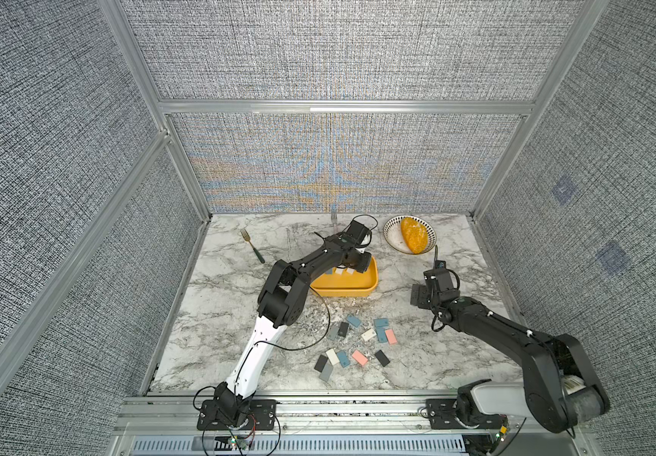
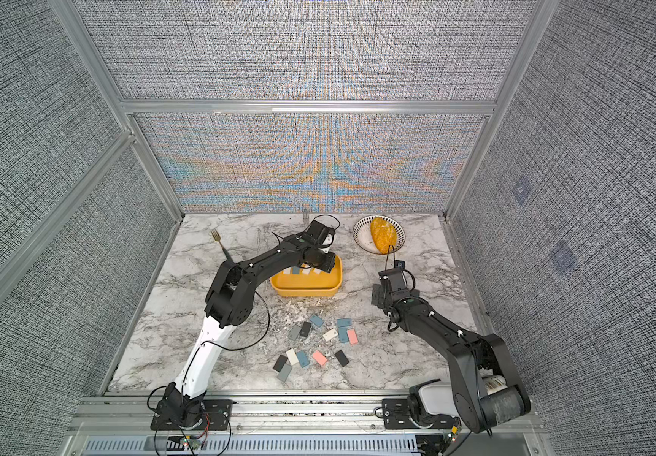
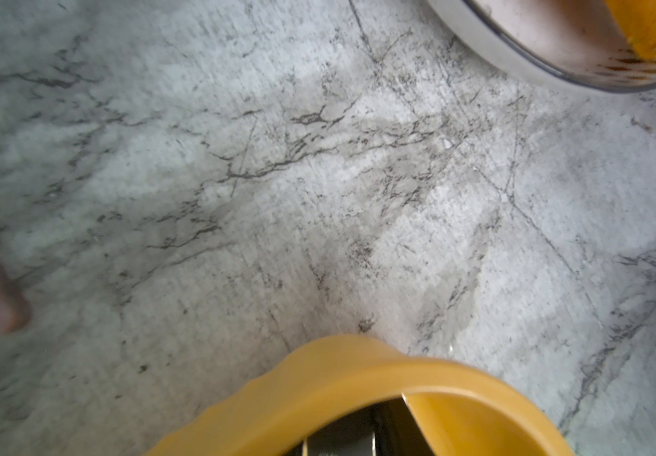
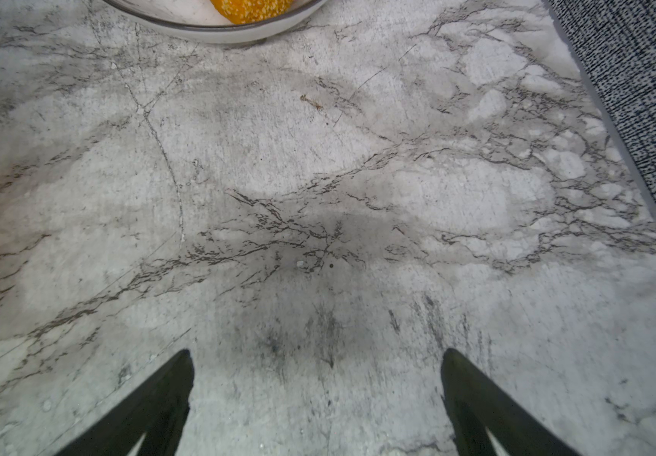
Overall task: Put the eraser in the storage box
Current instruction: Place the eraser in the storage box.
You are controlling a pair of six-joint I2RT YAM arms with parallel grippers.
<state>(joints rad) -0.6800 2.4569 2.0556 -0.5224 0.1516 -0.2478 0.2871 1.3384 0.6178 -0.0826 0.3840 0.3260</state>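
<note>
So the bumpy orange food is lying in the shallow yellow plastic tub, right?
Not quite. The bumpy orange food is lying in the round white bowl with a dark-patterned rim, not the shallow yellow plastic tub. Both top views show it.

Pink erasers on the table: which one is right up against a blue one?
The pink eraser farther back, lying side by side with a blue eraser. The other pink eraser lies alone, with gaps all round.
</note>
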